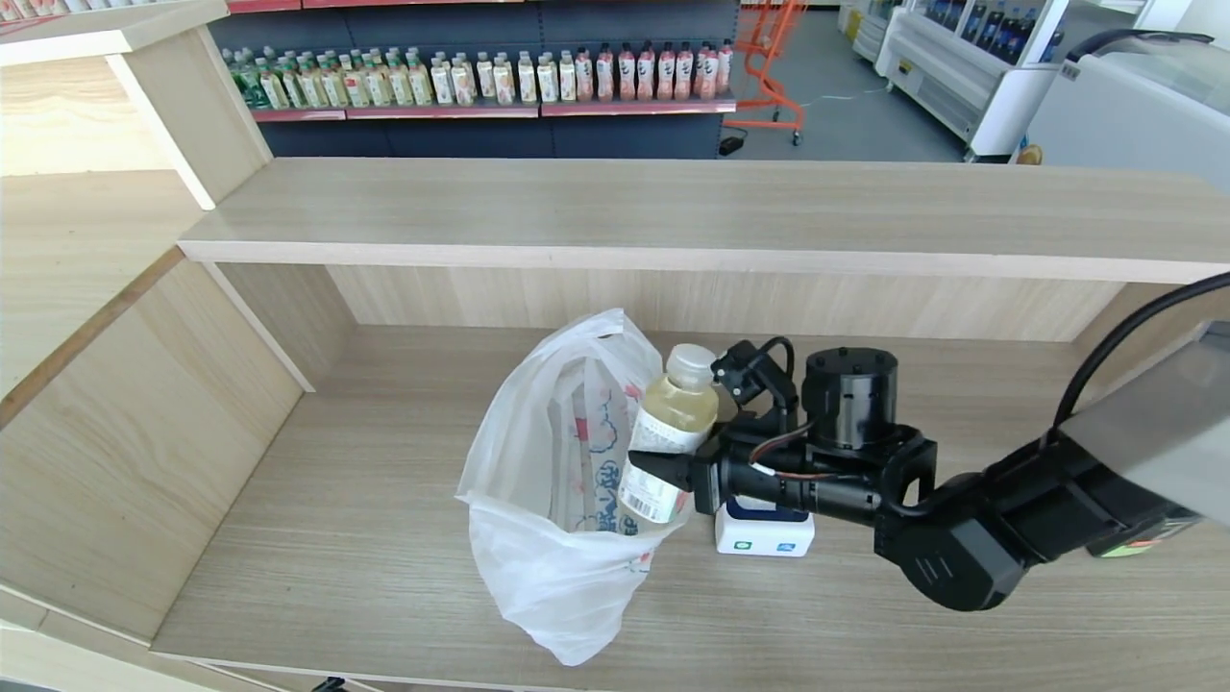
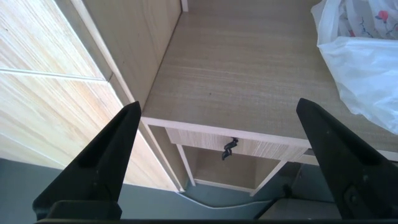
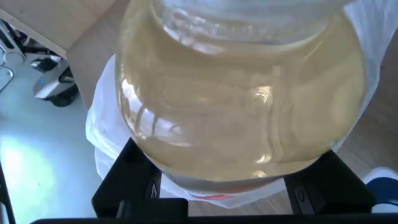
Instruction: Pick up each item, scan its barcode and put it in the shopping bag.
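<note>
A bottle of pale yellow drink (image 1: 667, 432) with a white cap and a barcode label hangs upright at the right rim of the white plastic shopping bag (image 1: 553, 500). My right gripper (image 1: 673, 468) is shut on the bottle's middle. Up close, the bottle (image 3: 242, 93) is wedged between the black fingers (image 3: 130, 186) with the bag (image 3: 102, 134) behind it. My left gripper (image 2: 221, 155) stands open off the counter's near left corner, with the bag (image 2: 364, 56) at the far side.
A small white and blue scanner box (image 1: 764, 531) sits on the wooden counter (image 1: 365, 538) just right of the bag, under my right arm. A raised wooden ledge (image 1: 673, 207) runs behind. A side panel (image 1: 144, 423) closes the left.
</note>
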Robot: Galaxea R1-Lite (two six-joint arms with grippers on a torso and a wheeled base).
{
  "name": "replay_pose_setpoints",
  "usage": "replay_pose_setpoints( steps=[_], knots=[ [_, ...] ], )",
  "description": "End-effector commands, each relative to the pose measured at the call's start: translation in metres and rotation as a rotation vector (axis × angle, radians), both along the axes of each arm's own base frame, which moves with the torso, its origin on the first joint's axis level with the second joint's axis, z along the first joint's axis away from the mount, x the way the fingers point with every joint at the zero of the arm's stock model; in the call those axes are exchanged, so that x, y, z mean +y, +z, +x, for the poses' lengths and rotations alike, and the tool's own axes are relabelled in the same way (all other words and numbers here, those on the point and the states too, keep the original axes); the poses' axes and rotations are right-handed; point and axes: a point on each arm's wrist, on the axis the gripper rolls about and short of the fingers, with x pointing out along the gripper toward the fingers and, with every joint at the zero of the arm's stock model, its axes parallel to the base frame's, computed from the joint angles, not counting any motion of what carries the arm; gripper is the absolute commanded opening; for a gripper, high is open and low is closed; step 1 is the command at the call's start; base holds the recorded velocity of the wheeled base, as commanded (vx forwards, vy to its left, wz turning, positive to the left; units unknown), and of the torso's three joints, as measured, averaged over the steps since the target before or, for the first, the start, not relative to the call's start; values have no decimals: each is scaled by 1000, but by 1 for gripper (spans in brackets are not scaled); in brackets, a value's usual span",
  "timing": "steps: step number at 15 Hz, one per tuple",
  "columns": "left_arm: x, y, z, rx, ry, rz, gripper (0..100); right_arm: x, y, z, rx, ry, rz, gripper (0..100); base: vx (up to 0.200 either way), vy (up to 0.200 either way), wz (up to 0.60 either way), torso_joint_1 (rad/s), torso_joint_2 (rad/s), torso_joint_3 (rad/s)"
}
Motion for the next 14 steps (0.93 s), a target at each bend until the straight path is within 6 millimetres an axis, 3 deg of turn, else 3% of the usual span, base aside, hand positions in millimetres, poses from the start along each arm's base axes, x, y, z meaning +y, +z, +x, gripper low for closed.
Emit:
replay_pose_setpoints(
  steps=[1,5,9,10,12,14],
  knots=[
    [0,0,0,1,0,0,100,18,-30,16,-44,29,-55,0,0,0,0,0,0,0],
    [0,0,0,1,0,0,100,32,-48,37,-196,53,-107,0,0,0,0,0,0,0],
    [0,0,0,1,0,0,100,37,-56,39,-237,63,-111,0,0,0,0,0,0,0],
    [0,0,0,0,0,0,100,37,-56,39,-237,61,-110,100,0,0,0,0,0,0],
    [0,0,0,1,0,0,100,35,-48,38,-213,51,-81,100,0,0,0,0,0,0],
    [0,0,0,1,0,0,100,29,-26,32,-125,18,23,100,0,0,0,0,0,0]
  ],
)
